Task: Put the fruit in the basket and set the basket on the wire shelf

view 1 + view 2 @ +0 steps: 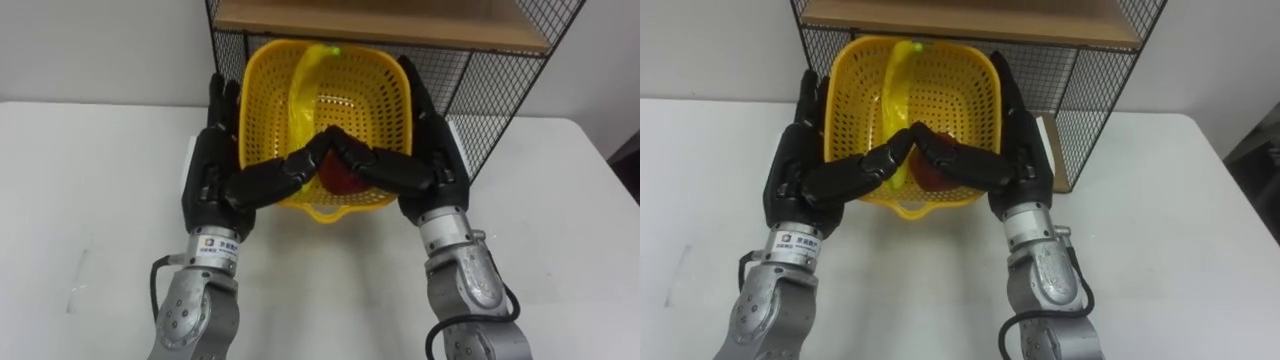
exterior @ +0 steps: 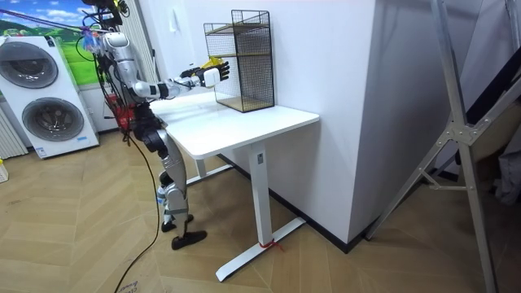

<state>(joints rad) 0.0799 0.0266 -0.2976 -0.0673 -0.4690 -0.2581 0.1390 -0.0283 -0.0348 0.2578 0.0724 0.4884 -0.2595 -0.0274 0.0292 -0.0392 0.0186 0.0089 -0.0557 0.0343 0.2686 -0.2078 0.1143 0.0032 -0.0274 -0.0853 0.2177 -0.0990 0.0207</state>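
Observation:
A yellow perforated basket [image 1: 385, 115] with an arched handle [image 1: 303, 85] is held up in front of the black wire shelf [image 1: 485, 85]. My left hand [image 1: 208, 175] lies flat against its left wall and my right hand [image 1: 442, 160] against its right wall. Both hands' fingers are straight, and the thumbs reach across the basket's front wall until their tips meet. A red fruit [image 1: 344, 180] lies in the basket behind the thumbs. In the room view I stand at the white table's [image 2: 244, 122] long side with both arms stretched toward the shelf [image 2: 244, 61].
The wire shelf has a wooden board [image 1: 380, 20] just above the basket and a mesh side panel on the right. The white tabletop [image 1: 80, 200] spreads to both sides. Two washing machines [image 2: 41, 98] stand behind me in the room view.

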